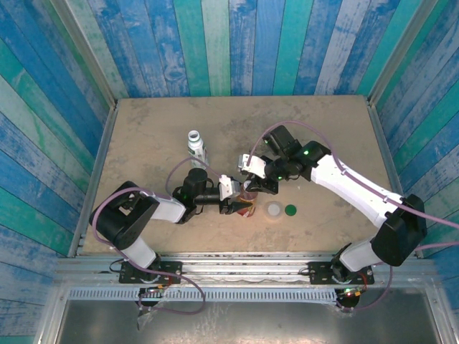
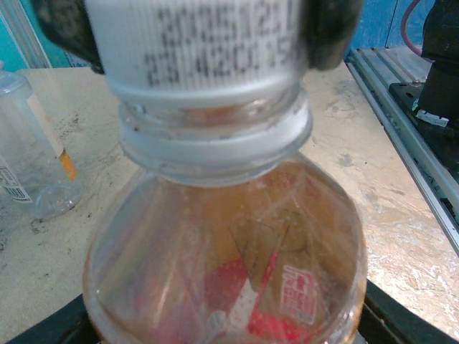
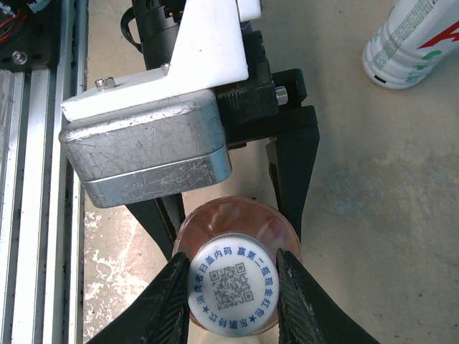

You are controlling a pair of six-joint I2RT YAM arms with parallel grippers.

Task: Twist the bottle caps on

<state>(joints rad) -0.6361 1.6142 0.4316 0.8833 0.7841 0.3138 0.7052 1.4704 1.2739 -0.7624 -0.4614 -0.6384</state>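
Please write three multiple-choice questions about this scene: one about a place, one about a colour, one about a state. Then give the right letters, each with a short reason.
1. Where does the translucent cap lie?
A) on the table, on the right arm's side of the amber bottle
B) against the far wall
C) under the left arm

2. What colour is the small cap next to it?
A) red
B) dark green
C) blue

3. What is the state of the white cap?
A) lying on the table
B) on the amber bottle's neck, between the fingers of the right gripper
C) held high, clear of the bottle

Answers:
1 A: the top view shows it there.
2 B: it looks dark green from above.
3 B: the right wrist view shows a finger against each side.
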